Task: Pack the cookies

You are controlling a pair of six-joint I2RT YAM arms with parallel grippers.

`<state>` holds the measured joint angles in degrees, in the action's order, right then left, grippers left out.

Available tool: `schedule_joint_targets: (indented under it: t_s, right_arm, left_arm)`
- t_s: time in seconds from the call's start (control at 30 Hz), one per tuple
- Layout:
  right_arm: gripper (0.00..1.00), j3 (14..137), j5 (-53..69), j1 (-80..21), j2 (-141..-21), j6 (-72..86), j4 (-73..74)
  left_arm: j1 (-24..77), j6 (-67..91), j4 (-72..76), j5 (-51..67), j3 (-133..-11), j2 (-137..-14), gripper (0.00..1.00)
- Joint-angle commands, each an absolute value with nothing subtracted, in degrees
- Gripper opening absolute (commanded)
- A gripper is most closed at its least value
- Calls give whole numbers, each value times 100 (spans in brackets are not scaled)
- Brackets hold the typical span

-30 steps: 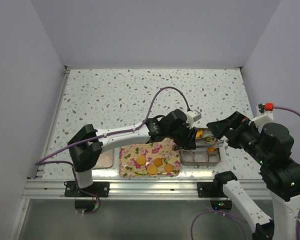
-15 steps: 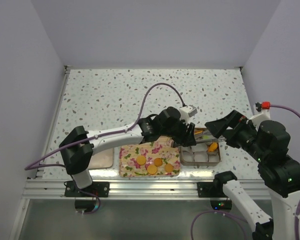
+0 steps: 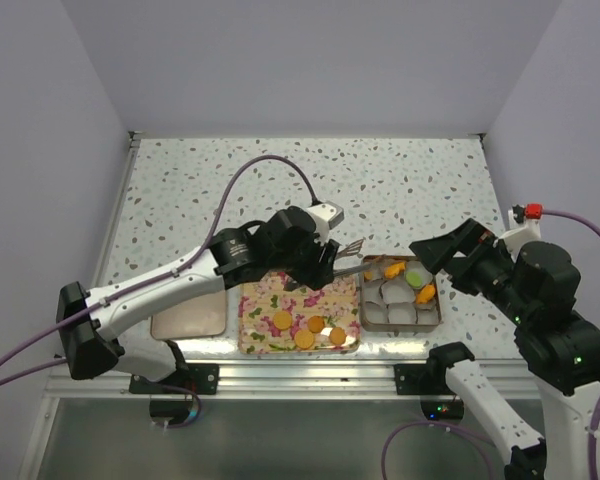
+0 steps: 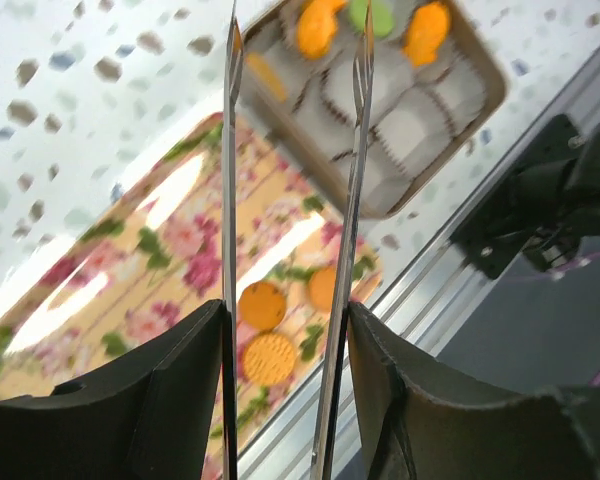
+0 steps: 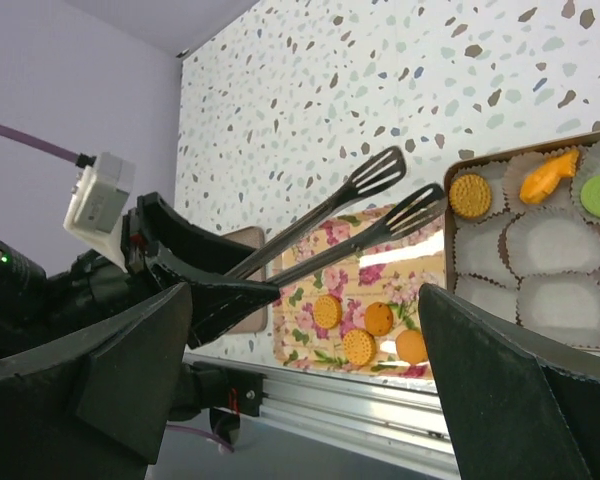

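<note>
My left gripper is shut on metal tongs. The tong arms stand apart with nothing between their tips, which hover over the left edge of the tin. Several orange cookies lie on the floral tray; they also show in the left wrist view and the right wrist view. In the tin's white paper cups lie orange cookies and one green cookie. My right gripper is open and empty above the tin's right side.
A tan flat pad lies left of the floral tray. The aluminium rail runs along the table's near edge, just in front of tray and tin. White walls close in the left, back and right sides.
My left arm has drawn back to the left, taking the tongs from over the tin to its left edge. The tin's cookies are now uncovered. The right arm has hardly moved.
</note>
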<state>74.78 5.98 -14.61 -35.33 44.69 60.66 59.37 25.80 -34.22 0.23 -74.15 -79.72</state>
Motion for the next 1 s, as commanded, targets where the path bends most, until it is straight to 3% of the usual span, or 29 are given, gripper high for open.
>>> schedule_joint_targets:
  t_s: [0.0,0.53,0.97]
  right_arm:
    - [99,7445,686,-1459,-3481,4632,5643]
    - [99,7295,686,-1459,-3015,4948,5722]
    - [99,7084,694,-1459,-2751,5168,5880]
  left_arm:
    - [5941,2469,-4972,-745,-7567,-7691,56]
    - [5977,3489,-7074,-861,-6724,-5715,56]
    - [6293,4008,-7084,-501,-5722,-5097,56]
